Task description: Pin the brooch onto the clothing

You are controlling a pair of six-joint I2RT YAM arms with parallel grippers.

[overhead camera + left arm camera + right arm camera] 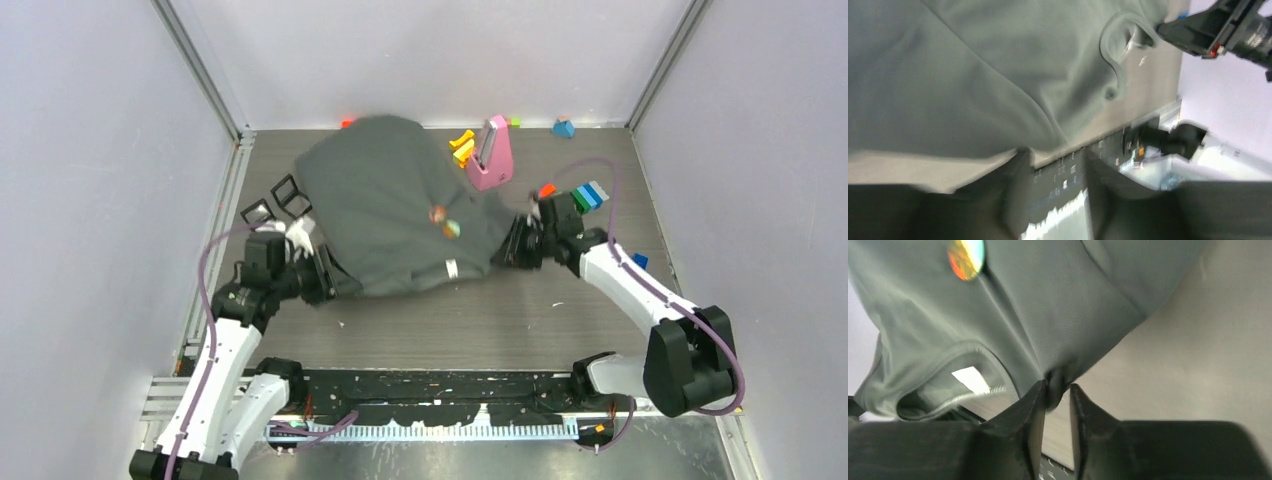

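T-shirt (395, 205) is in the air over mid-table, brooch (966, 257) already seen on it. Right gripper (1055, 392): jaws narrow, fabric corner coming loose. Left gripper (318, 275) at shirt's left hem; jaws opening. Risk: cloth snagged on release, brooch pulled off.

text: none readable | white label (970, 379) in clothing (390, 200): blank
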